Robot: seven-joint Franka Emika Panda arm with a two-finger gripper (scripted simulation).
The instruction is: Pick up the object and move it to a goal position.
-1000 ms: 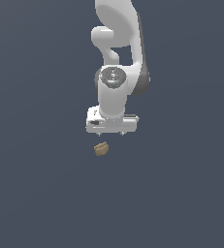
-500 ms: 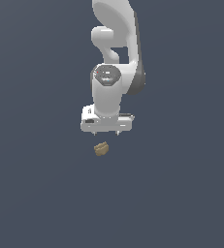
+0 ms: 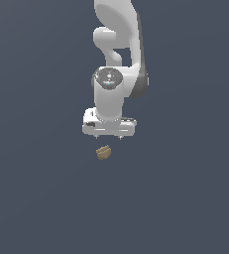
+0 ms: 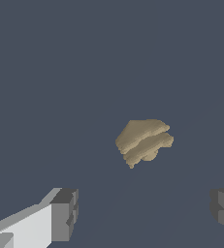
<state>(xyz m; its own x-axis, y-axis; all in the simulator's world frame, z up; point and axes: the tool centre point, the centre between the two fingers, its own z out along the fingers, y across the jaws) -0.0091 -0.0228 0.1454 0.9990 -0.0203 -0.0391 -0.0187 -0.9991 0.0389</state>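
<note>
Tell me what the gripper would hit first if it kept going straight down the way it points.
Probably the object: it lies below the open gripper, between the fingers in the wrist view. Depth is unclear.

The wrist view's edge cuts off both claw fingers (image 4: 65, 215), hiding most of each.

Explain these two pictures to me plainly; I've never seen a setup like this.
Both are computer-simulated renders of one white robot arm. The exterior view looks at the arm from off to the side; the wrist view comes from a camera on the arm, looking down past its gripper. The two grey fingers stand wide apart, holding nothing. On the plain dark surface lies a small tan-brown object with a ridged top, untouched, just beneath the gripper.
</note>
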